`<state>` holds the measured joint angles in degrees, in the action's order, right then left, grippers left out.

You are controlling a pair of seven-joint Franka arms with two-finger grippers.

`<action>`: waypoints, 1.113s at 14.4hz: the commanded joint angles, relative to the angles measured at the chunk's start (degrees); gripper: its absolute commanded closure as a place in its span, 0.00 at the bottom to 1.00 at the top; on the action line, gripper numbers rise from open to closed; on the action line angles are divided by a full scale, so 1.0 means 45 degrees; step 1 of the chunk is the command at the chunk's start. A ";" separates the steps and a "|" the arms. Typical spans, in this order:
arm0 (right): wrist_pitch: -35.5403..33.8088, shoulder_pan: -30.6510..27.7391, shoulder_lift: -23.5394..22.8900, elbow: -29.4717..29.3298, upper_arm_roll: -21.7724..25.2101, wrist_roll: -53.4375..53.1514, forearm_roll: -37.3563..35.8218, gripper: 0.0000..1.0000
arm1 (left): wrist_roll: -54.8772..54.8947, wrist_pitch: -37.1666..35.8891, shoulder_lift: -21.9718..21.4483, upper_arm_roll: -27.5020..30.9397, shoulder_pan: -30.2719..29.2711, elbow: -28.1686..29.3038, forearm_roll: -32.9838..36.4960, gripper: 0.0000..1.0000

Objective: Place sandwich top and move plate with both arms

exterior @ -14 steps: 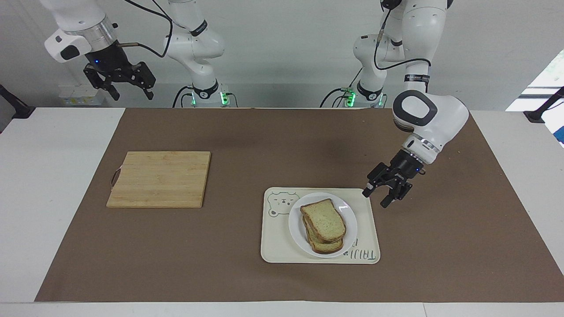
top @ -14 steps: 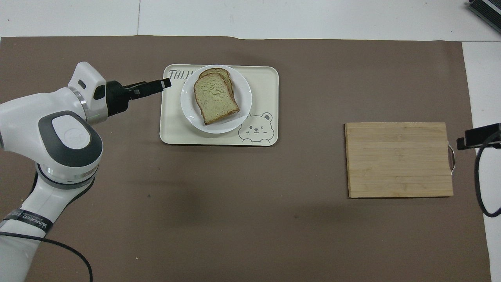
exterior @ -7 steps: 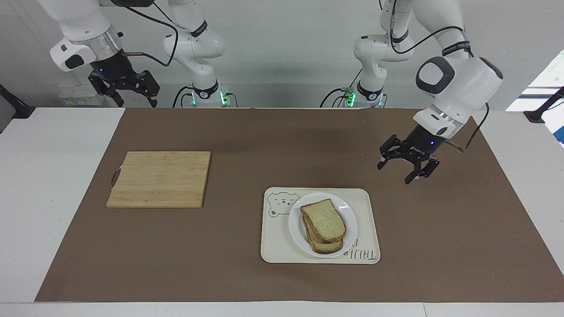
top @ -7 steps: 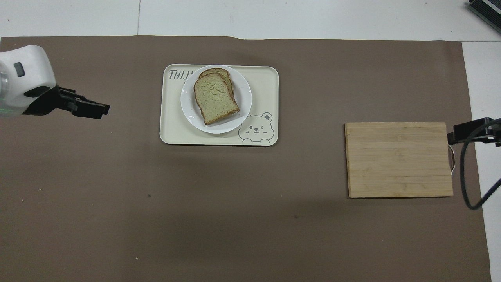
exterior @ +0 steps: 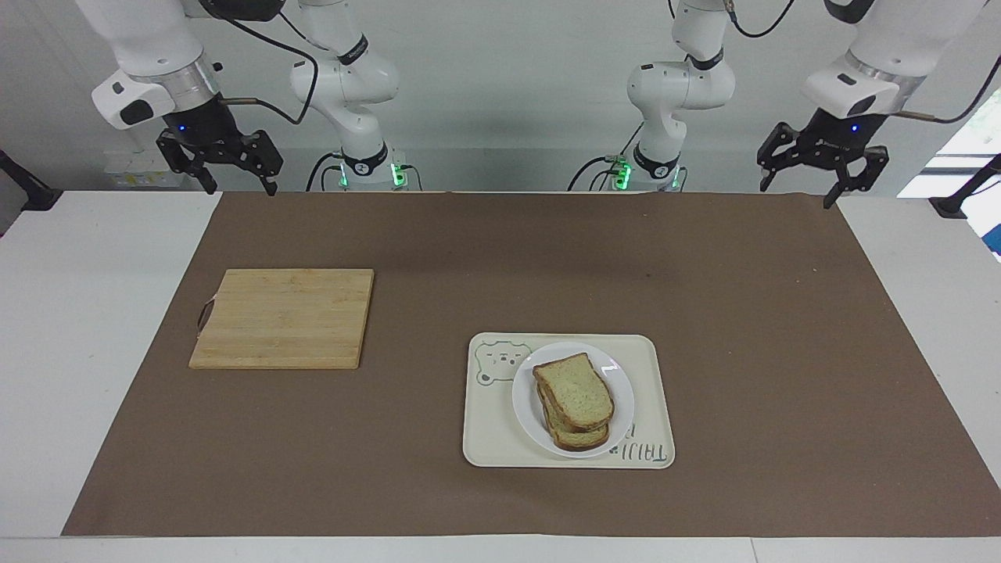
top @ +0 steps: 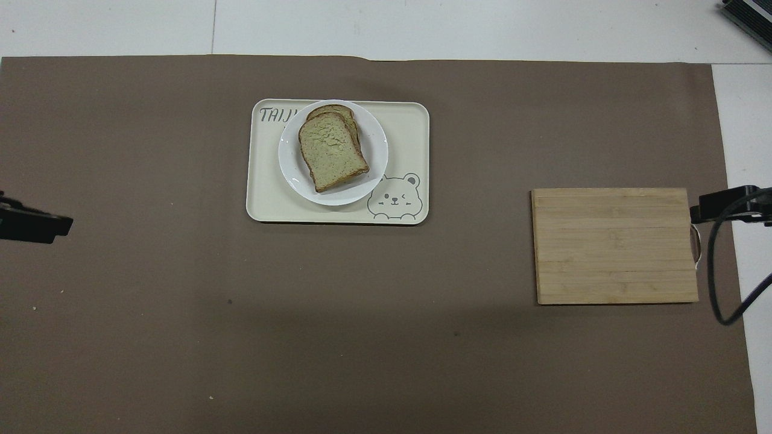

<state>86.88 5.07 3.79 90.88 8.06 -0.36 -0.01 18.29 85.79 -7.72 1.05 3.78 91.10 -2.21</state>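
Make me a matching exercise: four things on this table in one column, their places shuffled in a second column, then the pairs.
1. sandwich top
2. plate
3. tray
4. cutting board

a. on the brown mat, toward the right arm's end
b. on the tray
c. on the lower bread slice
d. on the brown mat, under the plate

Pairs: 1-c, 2-b, 3-d, 4-a

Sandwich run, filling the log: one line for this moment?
top slice on stack | plate on tray | left gripper open, raised | right gripper open, raised
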 commanded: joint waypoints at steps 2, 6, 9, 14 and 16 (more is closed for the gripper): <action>0.0303 -0.0092 0.0291 0.0314 -0.0033 0.0236 -0.0116 0.00 | -0.1154 -0.1674 -0.0024 -0.0058 -0.0078 -0.0919 0.0139 0.00; 0.0283 -0.0015 0.0271 0.0313 -0.0033 0.0236 -0.0036 0.00 | -0.1174 -0.2891 0.2258 0.0311 -0.0079 -0.4299 0.0081 0.00; 0.0283 -0.0014 0.0271 0.0313 -0.0032 0.0236 -0.0036 0.00 | -0.1194 -0.2874 0.2480 0.0255 -0.0059 -0.4522 0.0080 0.00; 0.0263 -0.0014 0.0271 0.0313 -0.0032 0.0236 -0.0036 0.00 | -0.1252 -0.2423 0.0369 0.0352 -0.0098 -0.1416 0.0159 0.00; 0.0263 -0.0014 0.0290 0.0313 -0.0032 0.0236 -0.0036 0.00 | -0.1233 -0.2521 0.0330 0.0333 -0.0039 -0.1396 0.0139 0.00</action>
<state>86.89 5.09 3.96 90.94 8.01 -0.36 -0.02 13.18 74.24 -3.97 2.76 3.43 81.74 -2.21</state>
